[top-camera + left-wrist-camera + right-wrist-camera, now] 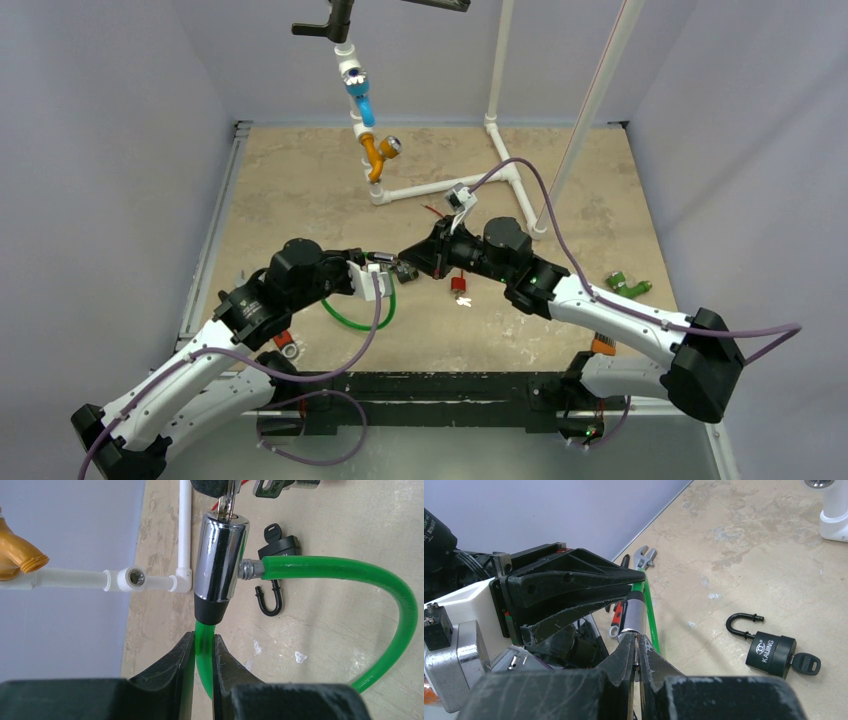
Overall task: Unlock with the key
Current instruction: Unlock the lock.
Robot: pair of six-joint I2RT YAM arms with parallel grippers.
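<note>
Pinched by its green cable (350,569) in the closed left hand (203,639) over the worktop (325,650), chrome lock barrel (220,560) with the key (228,502) in its end, key head cut off in the left wrist view, hidden from the right wrist between the fingers of the clamped right hand (637,645).

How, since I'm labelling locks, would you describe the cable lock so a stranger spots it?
Start at the middle of the tan table. There the left gripper pinches a green cable joined to a chrome cylinder with a key in its end; the nearby padlock is black.
</note>
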